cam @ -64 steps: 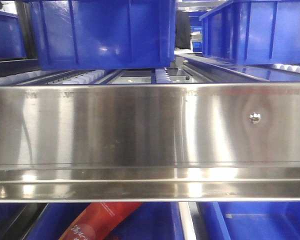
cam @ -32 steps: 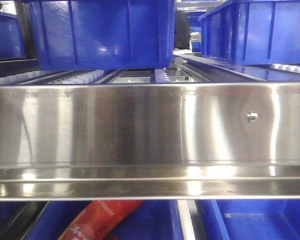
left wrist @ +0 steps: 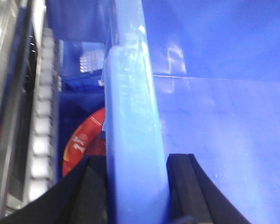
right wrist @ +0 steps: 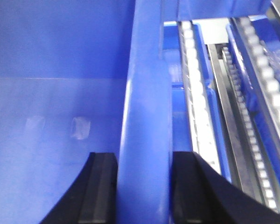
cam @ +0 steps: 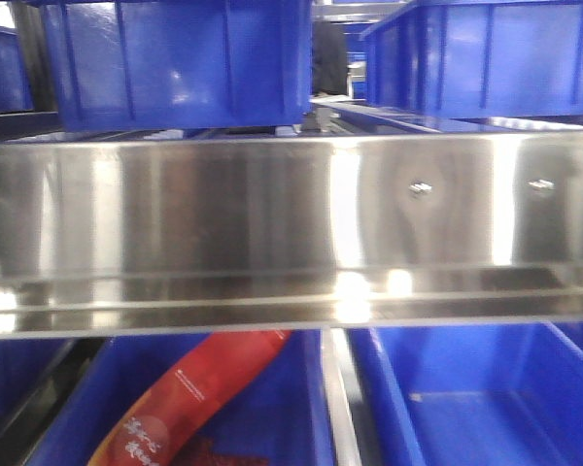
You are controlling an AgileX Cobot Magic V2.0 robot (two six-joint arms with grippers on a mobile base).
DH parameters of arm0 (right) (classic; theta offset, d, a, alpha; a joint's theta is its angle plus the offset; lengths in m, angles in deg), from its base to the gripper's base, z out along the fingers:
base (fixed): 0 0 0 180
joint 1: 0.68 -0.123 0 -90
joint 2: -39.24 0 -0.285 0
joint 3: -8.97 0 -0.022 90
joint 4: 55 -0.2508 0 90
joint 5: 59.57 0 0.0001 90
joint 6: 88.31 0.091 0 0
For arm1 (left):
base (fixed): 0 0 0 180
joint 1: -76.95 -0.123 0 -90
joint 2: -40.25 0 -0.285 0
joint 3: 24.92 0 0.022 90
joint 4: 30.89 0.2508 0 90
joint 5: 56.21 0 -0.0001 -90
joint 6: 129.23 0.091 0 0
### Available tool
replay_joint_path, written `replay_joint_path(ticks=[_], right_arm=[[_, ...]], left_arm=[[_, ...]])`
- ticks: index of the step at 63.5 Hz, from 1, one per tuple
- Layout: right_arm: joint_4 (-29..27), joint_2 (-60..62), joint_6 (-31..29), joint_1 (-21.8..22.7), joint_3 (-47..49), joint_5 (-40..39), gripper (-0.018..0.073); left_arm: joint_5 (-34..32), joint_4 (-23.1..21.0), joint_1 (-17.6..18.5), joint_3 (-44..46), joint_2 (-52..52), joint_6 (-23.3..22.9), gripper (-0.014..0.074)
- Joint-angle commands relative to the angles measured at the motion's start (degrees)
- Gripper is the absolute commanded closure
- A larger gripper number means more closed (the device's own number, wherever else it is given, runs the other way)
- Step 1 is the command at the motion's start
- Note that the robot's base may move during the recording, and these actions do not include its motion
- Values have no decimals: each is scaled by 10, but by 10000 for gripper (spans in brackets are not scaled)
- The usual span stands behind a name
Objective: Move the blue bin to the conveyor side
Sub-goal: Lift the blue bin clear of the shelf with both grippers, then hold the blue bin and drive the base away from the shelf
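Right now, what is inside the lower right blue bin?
The blue bin shows a bare floor. The steel rail covers its far end, so that part is unknown. The red packet lies in the neighbouring bin.

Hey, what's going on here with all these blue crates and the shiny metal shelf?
A two-armed robot has hold of the blue bin on the lower level of a steel rack. The left gripper has its fingers on either side of one side rim. The right gripper straddles the rim on the other side in the same way. The bin looks empty. The neighbouring bin holds a red packet.
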Motion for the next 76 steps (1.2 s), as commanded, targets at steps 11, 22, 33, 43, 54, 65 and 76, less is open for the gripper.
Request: replay_joint_path(ticks=[11, 22, 33, 43, 54, 65, 76], right_arm=[[43, 14, -10, 3, 8, -53, 639], [43, 14, -10, 3, 8, -53, 639], [43, 14, -10, 3, 8, -53, 639], [43, 14, -10, 3, 8, -53, 639], [43, 14, -10, 3, 8, -53, 639], [43, 14, -10, 3, 8, -53, 639], [43, 14, -10, 3, 8, -53, 639]], left_arm=[[-53, 22, -1, 9, 13, 9, 615], [-52, 22, -1, 9, 14, 9, 615], [-52, 22, -1, 9, 14, 9, 615], [-52, 22, -1, 9, 14, 9, 615], [-52, 22, -1, 9, 14, 9, 615], [-52, 22, -1, 9, 14, 9, 615], [-52, 22, -1, 9, 14, 9, 615]])
